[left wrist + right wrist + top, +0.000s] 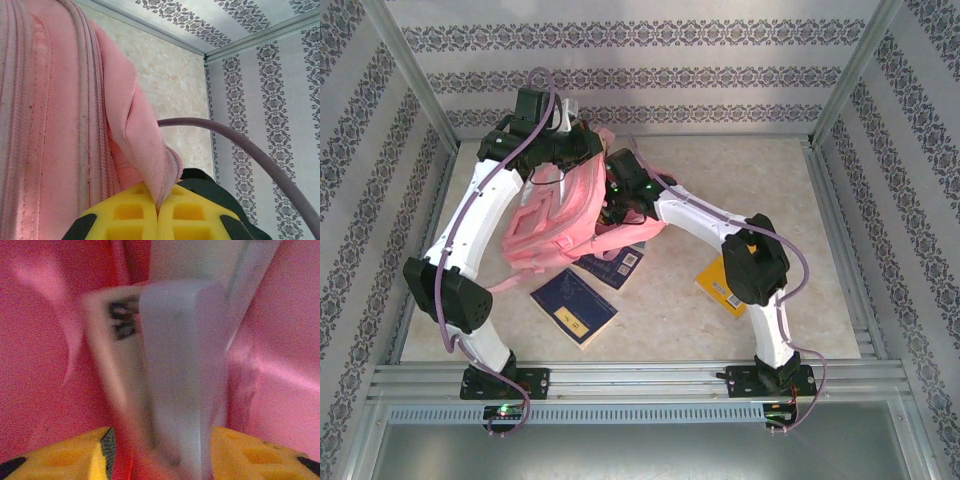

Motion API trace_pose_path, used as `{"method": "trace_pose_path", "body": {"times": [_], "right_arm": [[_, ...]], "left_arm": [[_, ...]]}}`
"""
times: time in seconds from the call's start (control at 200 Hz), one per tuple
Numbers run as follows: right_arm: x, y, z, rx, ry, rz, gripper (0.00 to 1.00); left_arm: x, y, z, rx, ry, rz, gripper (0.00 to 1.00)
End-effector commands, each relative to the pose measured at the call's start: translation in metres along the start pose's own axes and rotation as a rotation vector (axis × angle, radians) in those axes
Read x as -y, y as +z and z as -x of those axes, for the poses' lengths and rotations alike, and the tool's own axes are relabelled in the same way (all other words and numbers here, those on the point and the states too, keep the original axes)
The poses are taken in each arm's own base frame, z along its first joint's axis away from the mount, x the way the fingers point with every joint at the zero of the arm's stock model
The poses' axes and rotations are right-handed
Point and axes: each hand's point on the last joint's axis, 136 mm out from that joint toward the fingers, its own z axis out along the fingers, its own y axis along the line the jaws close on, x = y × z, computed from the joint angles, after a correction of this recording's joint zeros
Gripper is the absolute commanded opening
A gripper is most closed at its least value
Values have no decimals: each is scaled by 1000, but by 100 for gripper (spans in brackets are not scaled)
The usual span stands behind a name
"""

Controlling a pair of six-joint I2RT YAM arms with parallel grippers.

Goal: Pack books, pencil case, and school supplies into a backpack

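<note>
Both arms hunched over backpack (555, 215); left hand (159, 207) pinching fabric, right hand (160, 455) wide astride blurred book (170, 365)

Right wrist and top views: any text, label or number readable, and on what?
Pale item inside the backpack: black characters, too blurred to read.
Near navy book: yellow label, too small.
Far navy book: barcode patch, too small.
Yellow book: barcode strip, too small.

The backpack (555, 215) lies on the surface (670, 330), toward the back left. Two books lie just in front of it: a near book (573, 308), and a second book (617, 266) behind and right of that, by the backpack's edge. A third book (717, 288) lies well apart on the right, partly under the right arm (760, 265).
</note>
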Motion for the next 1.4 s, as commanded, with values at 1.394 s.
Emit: {"method": "trace_pose_path", "body": {"times": [1.394], "right_arm": [[0, -210, -3, 217, -493, 97, 75]], "left_arm": [[10, -23, 28, 136, 95, -24, 0]]}}
